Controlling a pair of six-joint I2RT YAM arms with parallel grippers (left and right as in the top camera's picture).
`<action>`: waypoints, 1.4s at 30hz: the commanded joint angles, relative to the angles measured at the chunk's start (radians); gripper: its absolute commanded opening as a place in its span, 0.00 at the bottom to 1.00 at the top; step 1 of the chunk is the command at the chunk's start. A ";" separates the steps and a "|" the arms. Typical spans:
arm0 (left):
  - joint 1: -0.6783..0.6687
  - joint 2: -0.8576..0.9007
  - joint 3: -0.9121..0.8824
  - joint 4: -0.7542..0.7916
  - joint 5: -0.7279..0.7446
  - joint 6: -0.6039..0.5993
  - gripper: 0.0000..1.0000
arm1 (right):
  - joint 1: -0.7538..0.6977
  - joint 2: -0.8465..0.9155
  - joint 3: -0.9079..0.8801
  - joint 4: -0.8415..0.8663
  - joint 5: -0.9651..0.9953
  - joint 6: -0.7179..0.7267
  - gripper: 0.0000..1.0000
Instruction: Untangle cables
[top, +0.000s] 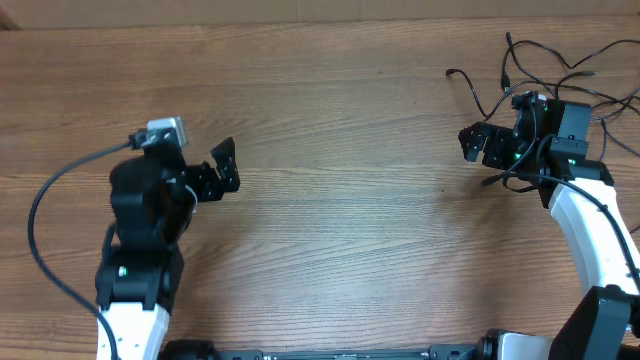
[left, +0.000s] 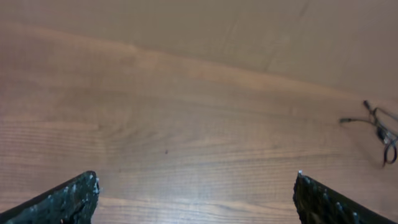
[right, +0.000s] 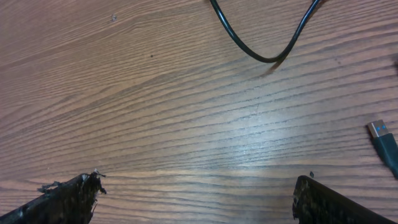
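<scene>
1. Dark fingertips (right: 68, 199) of the right end effector (right: 199, 202) are seen at the lower corners of its wrist view. They are spread fully apart, with nothing between them but bare bench (right: 155, 124).
2. Just ahead of them a cable loop (right: 264, 59) is laid flat on the wood, and a plug (right: 384, 138) is seen at the right edge. Neither is touched.
3. From overhead, the cables (top: 570, 62) are found as a loose tangle at the far right corner of the bench, partly hidden by the right arm.
4. The right end effector is judged to be held low and wide beside the tangle so that a single strand can be taken.
5. The left end effector (left: 196, 202) is likewise wide open and empty, well apart from the cables, which show only small at the right edge of its view. It is still in motion.
6. No strand is yet separated.
</scene>
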 joint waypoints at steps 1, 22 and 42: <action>0.006 -0.085 -0.078 0.074 0.032 0.050 0.99 | 0.002 -0.024 0.019 0.003 0.010 -0.007 1.00; 0.007 -0.507 -0.484 0.553 0.003 0.085 1.00 | 0.002 -0.024 0.019 0.003 0.010 -0.007 1.00; 0.006 -0.891 -0.734 0.636 -0.041 0.096 1.00 | 0.002 -0.024 0.019 0.003 0.010 -0.008 1.00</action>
